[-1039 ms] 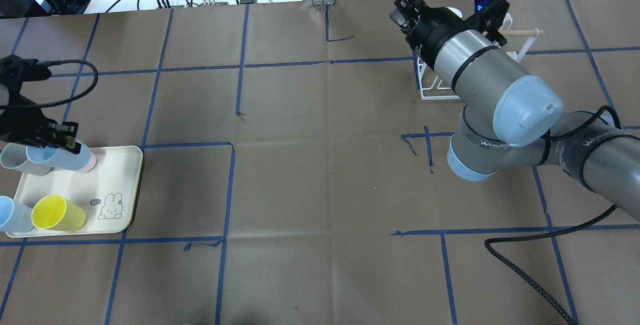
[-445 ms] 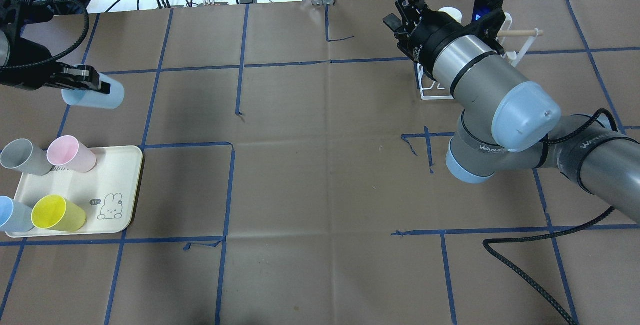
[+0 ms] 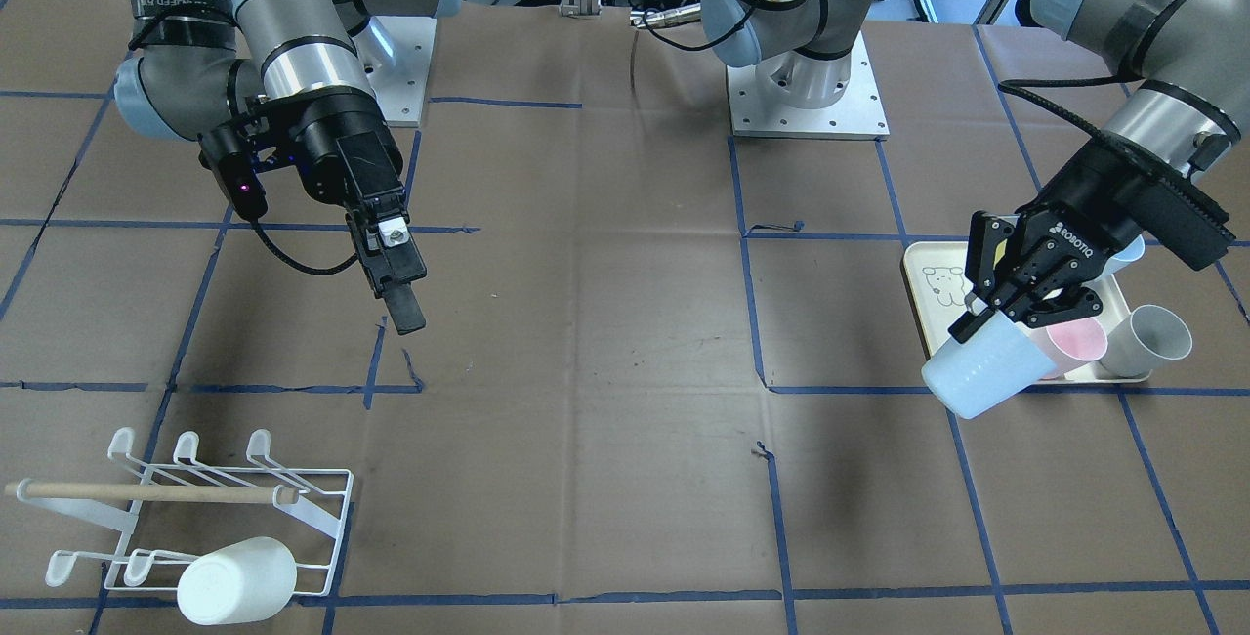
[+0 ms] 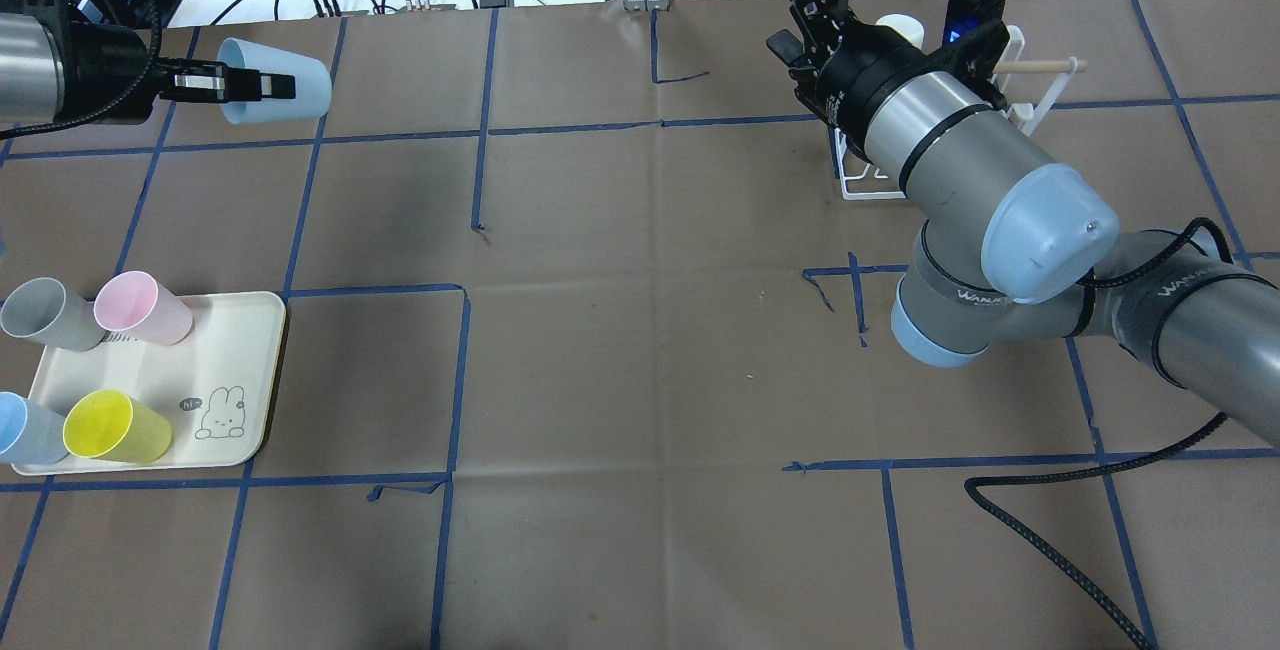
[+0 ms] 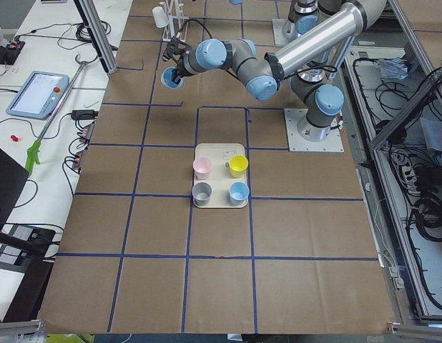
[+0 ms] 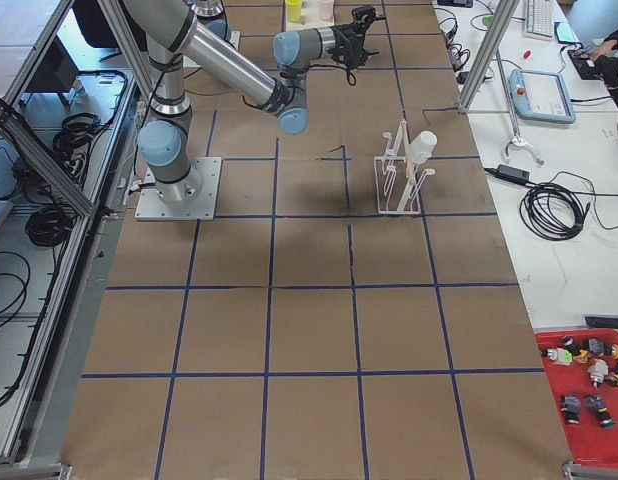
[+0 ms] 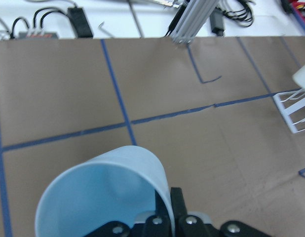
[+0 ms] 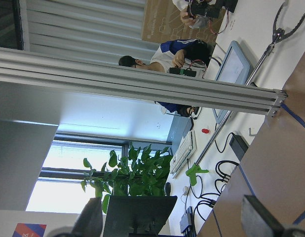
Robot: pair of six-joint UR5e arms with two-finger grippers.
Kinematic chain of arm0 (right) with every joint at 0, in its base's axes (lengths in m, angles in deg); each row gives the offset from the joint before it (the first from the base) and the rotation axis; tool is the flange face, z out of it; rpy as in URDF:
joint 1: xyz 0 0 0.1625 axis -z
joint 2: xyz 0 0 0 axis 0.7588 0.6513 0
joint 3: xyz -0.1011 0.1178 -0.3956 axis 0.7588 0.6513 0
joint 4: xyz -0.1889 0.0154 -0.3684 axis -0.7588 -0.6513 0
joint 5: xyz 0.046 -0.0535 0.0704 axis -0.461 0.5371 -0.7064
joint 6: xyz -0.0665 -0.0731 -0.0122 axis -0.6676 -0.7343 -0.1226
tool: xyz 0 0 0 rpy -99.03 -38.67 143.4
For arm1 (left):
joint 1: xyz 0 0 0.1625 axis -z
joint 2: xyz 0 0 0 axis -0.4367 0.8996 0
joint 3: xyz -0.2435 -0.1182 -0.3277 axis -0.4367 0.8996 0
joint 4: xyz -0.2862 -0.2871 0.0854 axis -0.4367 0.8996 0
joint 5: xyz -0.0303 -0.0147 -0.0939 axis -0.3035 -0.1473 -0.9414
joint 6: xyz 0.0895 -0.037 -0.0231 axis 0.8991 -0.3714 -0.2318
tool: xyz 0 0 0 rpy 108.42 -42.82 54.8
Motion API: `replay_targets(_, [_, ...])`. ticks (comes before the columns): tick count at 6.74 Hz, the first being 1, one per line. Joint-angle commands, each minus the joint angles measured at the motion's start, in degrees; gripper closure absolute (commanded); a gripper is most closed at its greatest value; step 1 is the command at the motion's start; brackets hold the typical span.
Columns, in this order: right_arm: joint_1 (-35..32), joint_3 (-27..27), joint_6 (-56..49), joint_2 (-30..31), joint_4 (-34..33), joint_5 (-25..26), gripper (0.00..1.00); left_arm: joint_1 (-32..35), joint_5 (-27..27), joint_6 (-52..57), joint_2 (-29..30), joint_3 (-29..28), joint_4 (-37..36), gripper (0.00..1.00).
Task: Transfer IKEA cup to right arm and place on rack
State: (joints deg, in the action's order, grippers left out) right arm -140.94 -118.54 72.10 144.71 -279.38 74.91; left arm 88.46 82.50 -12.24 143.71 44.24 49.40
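Overhead exterior: pale-blue tapered cup (image 4: 310,98)

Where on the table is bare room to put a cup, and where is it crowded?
Bare: the wide middle, between the tray and the rack. Crowded: the tray, holding four cups; near the rack, the right arm hangs.

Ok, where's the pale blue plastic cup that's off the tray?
Overhead view, far left: the pale blue plastic cup is held sideways by the left gripper, beyond the cream tray.
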Motion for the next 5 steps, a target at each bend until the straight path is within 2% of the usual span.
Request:
replay_targets(1, [0.00,-0.09,0.00,-0.01,-0.10,0.19,0.00,3.85,-11.14,11.20,1.83,1.55,-1.08,1.00])
replay_targets(2, [0.00,-0.18,-0.09,-0.01,-0.10,0.27,0.00,6.23,-11.59,15.50,3.05,1.81,-3.08,1.00])
replay_targets(3, [0.00,-0.27,-0.09,0.07,-0.10,0.28,0.00,6.95,-15.95,18.33,4.81,1.90,-4.93,1.00])
replay_targets(5, [0.00,-0.44,-0.18,-0.10,-0.10,0.36,0.00,10.27,-20.19,20.20,7.54,2.60,-12.29,1.00])
